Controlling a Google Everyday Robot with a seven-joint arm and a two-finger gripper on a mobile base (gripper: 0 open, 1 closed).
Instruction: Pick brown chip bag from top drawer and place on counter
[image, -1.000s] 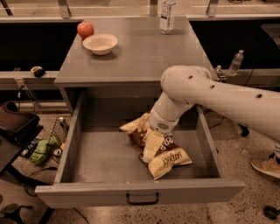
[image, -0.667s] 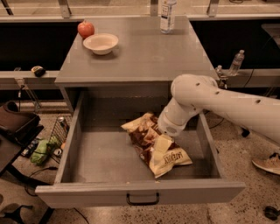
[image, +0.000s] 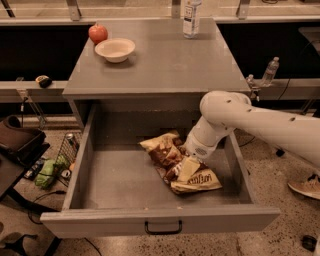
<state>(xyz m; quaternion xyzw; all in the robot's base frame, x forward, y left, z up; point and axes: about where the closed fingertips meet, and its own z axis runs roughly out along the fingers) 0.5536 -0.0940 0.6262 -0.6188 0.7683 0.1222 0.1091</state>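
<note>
The top drawer (image: 120, 176) is pulled wide open, its black handle (image: 163, 229) facing front. The brown chip bag (image: 161, 151) lies crumpled on the drawer floor right of centre, with cream ends and lettering on its lower end (image: 198, 180). My gripper (image: 186, 163) reaches down into the drawer from the right on the white arm (image: 250, 117). It sits right at the middle of the bag and shows below the wrist. The grey counter (image: 165, 62) is the cabinet top above the drawer.
On the counter stand a red apple (image: 98, 33), a cream bowl (image: 115, 49) and a bottle (image: 191, 19) at the back. A small water bottle (image: 270, 71) stands on the right ledge. A dark bag (image: 20, 141) and green clutter (image: 47, 172) lie at left, a shoe (image: 305, 187) at right.
The arm's wrist has shifted slightly right and lower over the bag. The chip bag lies in about the same spot in the drawer.
</note>
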